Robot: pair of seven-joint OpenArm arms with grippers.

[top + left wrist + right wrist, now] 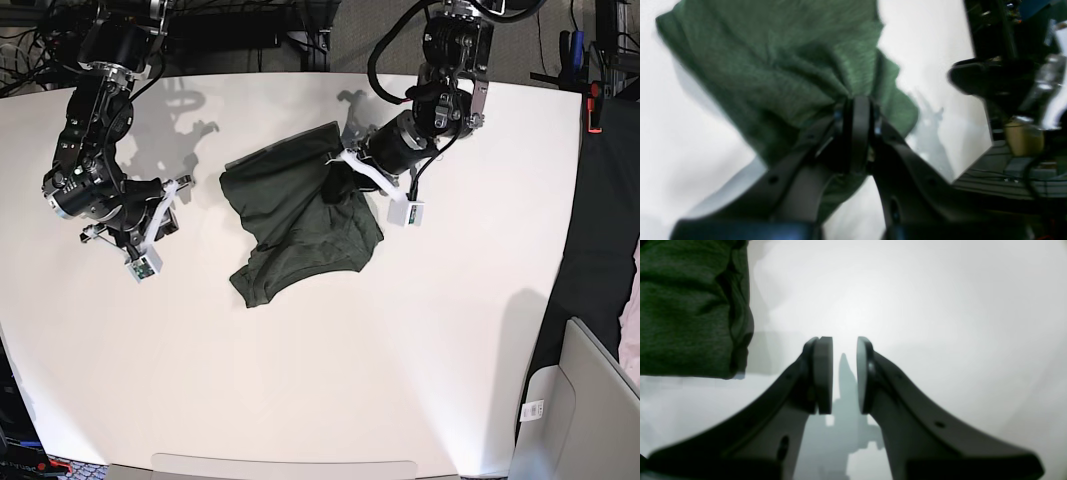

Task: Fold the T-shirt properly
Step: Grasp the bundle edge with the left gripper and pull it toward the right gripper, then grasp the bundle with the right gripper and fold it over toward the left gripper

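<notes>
A: T-shirt (pixel 300 215) bunched mid-table (pixel 450 330), toward the far side. Left gripper (pixel 857 133) pinched tight on a fold at the right edge, likely to drag it over.

B: Right gripper (pixel 844 373) parked left, just beside the cloth, narrowly parted, holding nothing. Probably waiting to pin or smooth.

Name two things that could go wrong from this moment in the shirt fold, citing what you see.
1. The left claw pinches a bunched wad of the T-shirt, probably several layers, so pulling may drag the whole heap rather than one edge.
2. The right claw is open over the bare table, apart from the cloth, so nothing anchors the shirt and it may slide.
</notes>
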